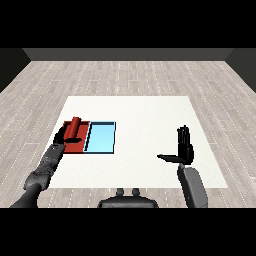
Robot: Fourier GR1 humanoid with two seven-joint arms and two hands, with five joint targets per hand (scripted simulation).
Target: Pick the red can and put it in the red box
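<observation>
Lying lengthwise away from robot: red can (75, 127) (over red tray (75, 145)) | L hand (64, 136) curled round

No text, label, brand, number or sign can be read anywhere: the red can (75, 126) shows a plain red side, and the red tray (75, 145), the light blue tray (100, 138) and the white desk (145, 125) are bare of markings.
</observation>
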